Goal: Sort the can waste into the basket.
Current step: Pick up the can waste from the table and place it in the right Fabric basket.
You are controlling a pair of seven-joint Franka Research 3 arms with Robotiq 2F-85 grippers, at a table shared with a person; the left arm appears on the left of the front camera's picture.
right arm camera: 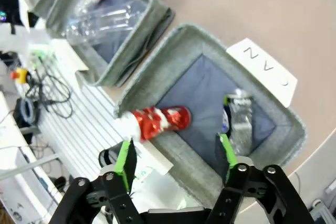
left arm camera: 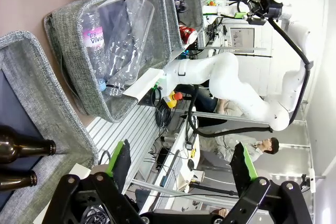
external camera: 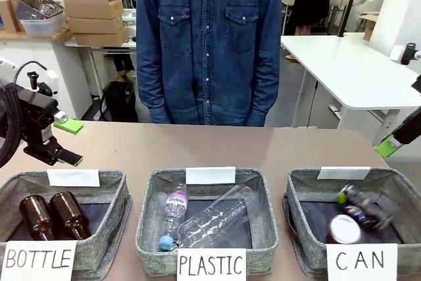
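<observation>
Left gripper (external camera: 68, 141): hangs above the table's left edge, over the far rim of the BOTTLE basket; green-padded fingers (left arm camera: 119, 157) spread wide, nothing between them.
BOTTLE basket (external camera: 112, 218): grey fabric, at the left of the row; two brown glass bottles (external camera: 52, 215) lie side by side in it, necks toward the near wall.
PLASTIC basket (external camera: 148, 228): middle of the row; holds a clear plastic bottle with a pink label (external camera: 174, 212) and a larger crushed clear bottle (external camera: 217, 218) lying slantwise, the two touching.
Person (external camera: 207, 44): stands at the far side of the table behind the middle basket, in a denim shirt; hands hidden.
Table (external camera: 217, 149): tan top; the three baskets sit in a row along the near edge.
CAN basket (external camera: 302, 192): at the right of the row, white sign on its near wall.
Red can (external camera: 343, 229): stands inside the CAN basket against the near wall, silver top up.
Black can (external camera: 360, 205): lies inside the same basket, just beyond the red can; blurred in the front view, sharper in the right wrist view (right arm camera: 239, 121).
Right gripper (right arm camera: 176, 161): above the CAN basket; fingers (right arm camera: 126, 163) apart with nothing between them. One green pad shows at the front view's right edge (external camera: 388, 147).
</observation>
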